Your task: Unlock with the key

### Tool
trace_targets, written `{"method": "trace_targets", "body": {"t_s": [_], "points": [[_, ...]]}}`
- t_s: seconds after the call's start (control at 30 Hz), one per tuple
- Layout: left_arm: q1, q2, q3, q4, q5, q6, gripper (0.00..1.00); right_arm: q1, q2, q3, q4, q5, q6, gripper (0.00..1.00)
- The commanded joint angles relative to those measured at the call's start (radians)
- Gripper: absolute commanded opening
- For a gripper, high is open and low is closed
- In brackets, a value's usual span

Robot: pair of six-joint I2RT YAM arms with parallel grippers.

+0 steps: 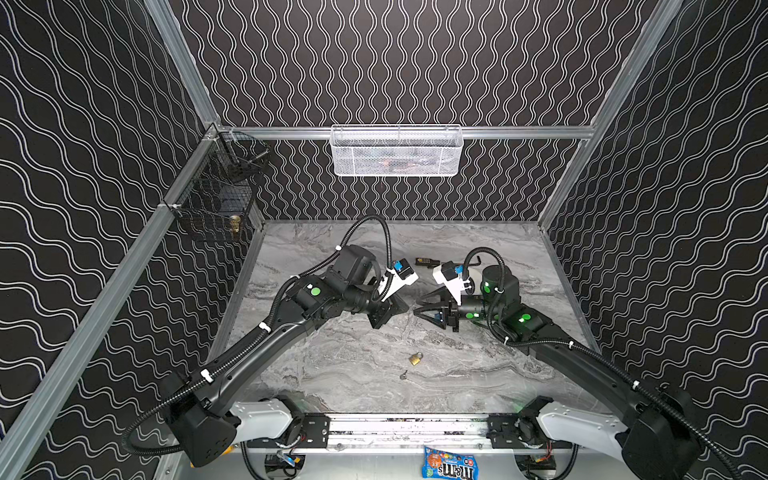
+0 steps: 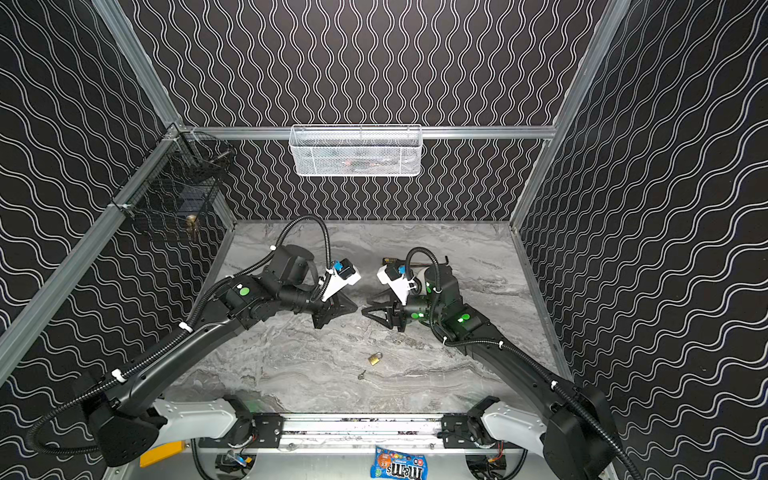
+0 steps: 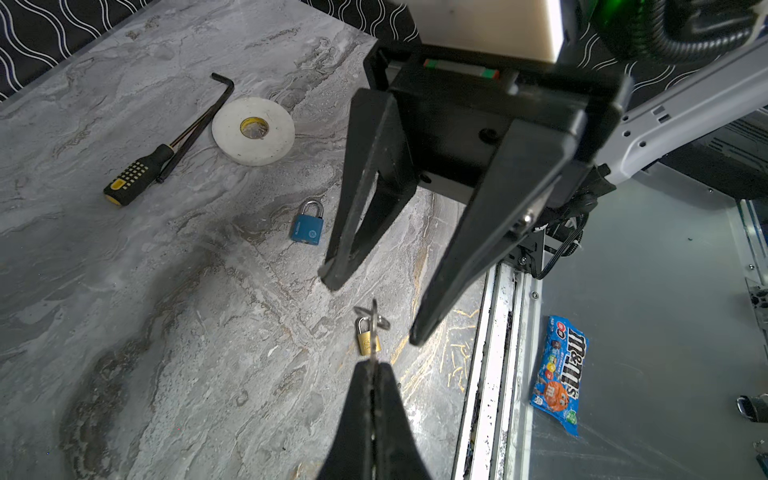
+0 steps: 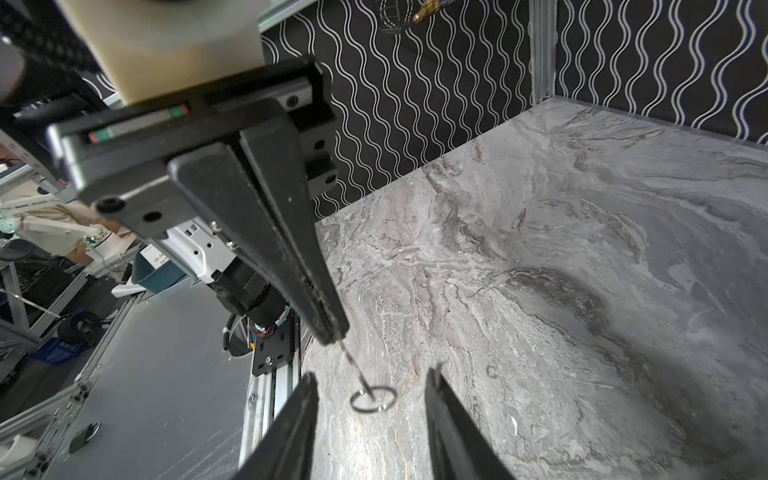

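My left gripper [image 3: 374, 363] is shut on a small silver key [image 3: 375, 318], held well above the table. The key sticks out past the fingertips edge-on, with its ring [image 4: 372, 400] at the free end. My right gripper [image 4: 372, 374] faces it tip to tip and is open, its jaws on either side of the ring without touching it. A brass padlock [image 1: 415, 358] lies on the marble table below, with a second small key [image 1: 403, 375] beside it. A blue padlock [image 3: 307, 227] lies further back. In both top views the grippers meet mid-table.
A screwdriver [image 3: 137, 176], a hex key [image 3: 208, 112] and a white tape roll [image 3: 252, 131] lie toward the back. A candy bag [image 1: 449, 467] sits beyond the front rail. A white basket [image 1: 397, 151] hangs on the back wall, a black wire basket [image 1: 216, 199] at the left.
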Motion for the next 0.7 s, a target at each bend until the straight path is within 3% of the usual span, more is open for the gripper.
{"method": "trace_targets", "body": {"t_s": [0.0,0.33,0.67], "points": [[0.003,-0.007,0.006,-0.011,0.023,0.038,0.0,0.001,0.009,0.015,0.021,-0.04,-0.034,0.41],[0.003,0.023,0.035,-0.025,0.043,0.029,0.0,0.001,0.048,0.041,0.027,-0.095,-0.037,0.31],[0.002,0.02,0.037,-0.034,0.034,0.036,0.0,-0.001,0.049,0.037,0.012,-0.093,-0.042,0.07]]}}
